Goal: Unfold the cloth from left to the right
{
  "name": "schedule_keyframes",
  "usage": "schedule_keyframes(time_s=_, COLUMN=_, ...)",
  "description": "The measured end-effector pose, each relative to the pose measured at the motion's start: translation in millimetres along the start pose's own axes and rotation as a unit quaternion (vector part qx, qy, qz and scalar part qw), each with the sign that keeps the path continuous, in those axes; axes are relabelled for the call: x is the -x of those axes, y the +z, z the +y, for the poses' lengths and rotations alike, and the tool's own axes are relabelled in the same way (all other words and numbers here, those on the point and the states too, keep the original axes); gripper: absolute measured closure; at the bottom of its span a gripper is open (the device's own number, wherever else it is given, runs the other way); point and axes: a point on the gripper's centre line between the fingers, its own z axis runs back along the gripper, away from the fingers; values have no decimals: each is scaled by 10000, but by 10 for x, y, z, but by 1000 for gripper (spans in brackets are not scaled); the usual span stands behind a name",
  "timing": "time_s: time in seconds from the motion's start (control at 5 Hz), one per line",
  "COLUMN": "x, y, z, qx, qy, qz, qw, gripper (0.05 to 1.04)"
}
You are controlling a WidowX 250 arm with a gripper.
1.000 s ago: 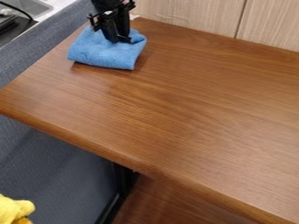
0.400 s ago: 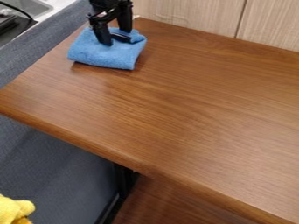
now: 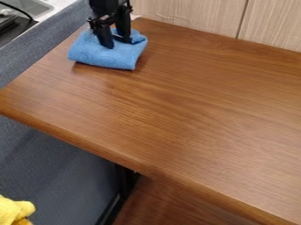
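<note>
Blue fabric cloth (image 3: 103, 57), folded into a compact, thick pad: in the camera view it's at the upper left of the frame, lying on the brown wood-grain table (image 3: 170, 105), near the table's far left corner. Folded, not spread. Front edge runs at a slight slant, right side angles up toward the back; top looks uneven near the gripper.

Black two-finger gripper (image 3: 116, 44) comes in from the top edge, hangs down over the cloth. Fingers apart, a gap between them, so released. Tips are at the cloth's upper middle; can't tell if they touch it or sit just above. Dark strip between the fingers, can't tell what.

Rest of the frame: pale wood-grain panel (image 3: 182, 13) with a vertical seam along the top, behind the table. Blue-grey fabric surface (image 3: 44, 176) at left and lower left. Metal sink (image 3: 29, 5) in the upper left corner, partly cut off, dark item (image 3: 10, 27) just below it. Yellow fuzzy item (image 3: 13, 210) in the lower left corner. Black table support (image 3: 123, 181) at bottom, left of centre.
</note>
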Motion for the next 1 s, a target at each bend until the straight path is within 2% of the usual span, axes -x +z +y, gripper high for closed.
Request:
schedule_keyframes(time_s=0.2, x=-1, y=-14, z=-1, qx=20, qy=39, qz=-12, qw=10000, gripper=717)
schedule_keyframes(time_s=0.4, x=-3, y=-14, z=-3, qx=26, qy=47, qz=-16, qw=10000, gripper=917)
schedule_keyframes(time_s=0.6, x=-2, y=-18, z=-2, qx=26, qy=62, qz=-16, qw=10000, gripper=1003)
schedule_keyframes(time_s=1.0, x=46, y=1, z=18, qx=74, qy=58, qz=95, qw=9999, gripper=1016)
